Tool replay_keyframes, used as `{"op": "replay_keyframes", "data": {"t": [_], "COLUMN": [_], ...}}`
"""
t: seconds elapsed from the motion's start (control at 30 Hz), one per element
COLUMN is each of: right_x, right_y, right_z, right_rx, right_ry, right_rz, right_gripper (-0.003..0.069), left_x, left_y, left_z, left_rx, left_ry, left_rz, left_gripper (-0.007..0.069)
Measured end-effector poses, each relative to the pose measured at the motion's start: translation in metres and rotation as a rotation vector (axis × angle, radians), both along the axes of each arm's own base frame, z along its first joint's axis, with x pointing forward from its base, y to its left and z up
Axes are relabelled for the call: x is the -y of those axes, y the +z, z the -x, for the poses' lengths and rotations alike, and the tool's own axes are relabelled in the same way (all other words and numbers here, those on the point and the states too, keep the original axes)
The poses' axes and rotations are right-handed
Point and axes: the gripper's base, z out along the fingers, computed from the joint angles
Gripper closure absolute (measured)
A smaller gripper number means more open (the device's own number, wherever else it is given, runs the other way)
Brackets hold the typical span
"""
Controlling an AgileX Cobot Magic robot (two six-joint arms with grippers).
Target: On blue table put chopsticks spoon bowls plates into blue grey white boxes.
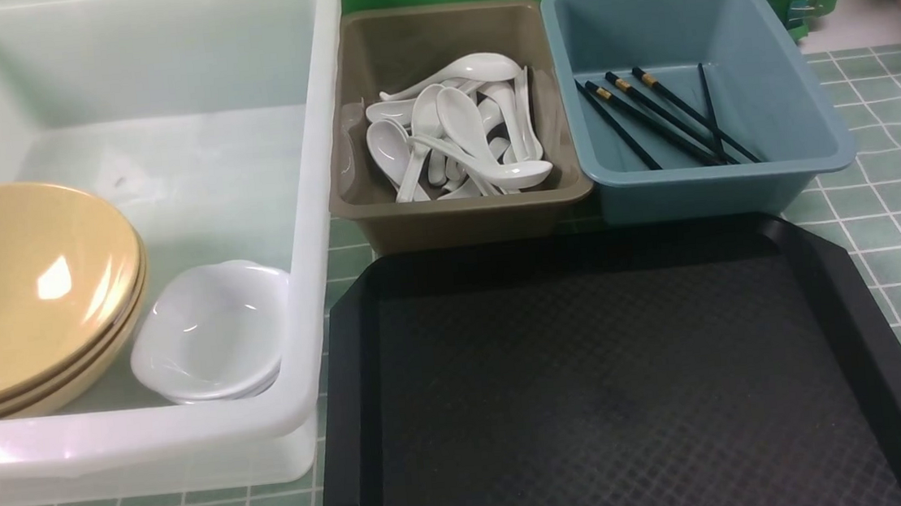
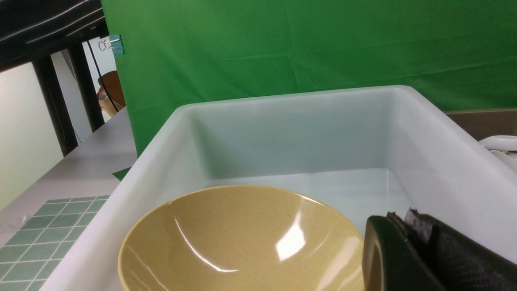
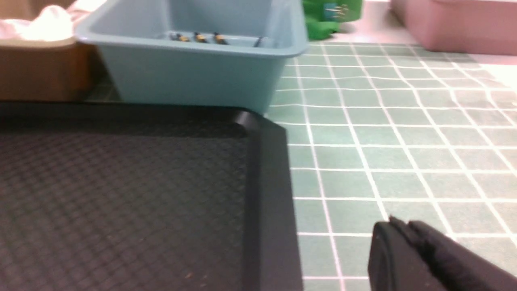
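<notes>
Both end effectors sit clenched and empty, left [image 2: 408, 242] above stacked mustard-tan bowls [image 2: 242, 242] in my translucent white tub [image 1: 309, 216]; sorting looks finished.

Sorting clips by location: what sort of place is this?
Probably a staged lab or studio tabletop, not a real kitchen: a green backdrop cloth clipped up behind, a grid-patterned blue table, and sorting bins like the white tub.

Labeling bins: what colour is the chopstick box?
Blue-teal box, clearest in the front view.
</notes>
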Motion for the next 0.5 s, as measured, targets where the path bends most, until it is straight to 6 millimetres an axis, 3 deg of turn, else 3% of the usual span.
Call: {"op": "replay_keyframes", "data": {"t": [0.5], "right_x": [0.0009], "right_y": [-0.0002], "right_z": [0.0001], "right_rx": [-0.002], "right_ry": [-0.016], "right_rz": [-0.001], "right_gripper": [0.0580], "left_x": [0.0000], "left_y": [0.0000], "left_z": [0.0000], "left_rx": [0.000], "left_ry": [0.000], "left_rz": [-0.001], "left_gripper": [0.0619]}}
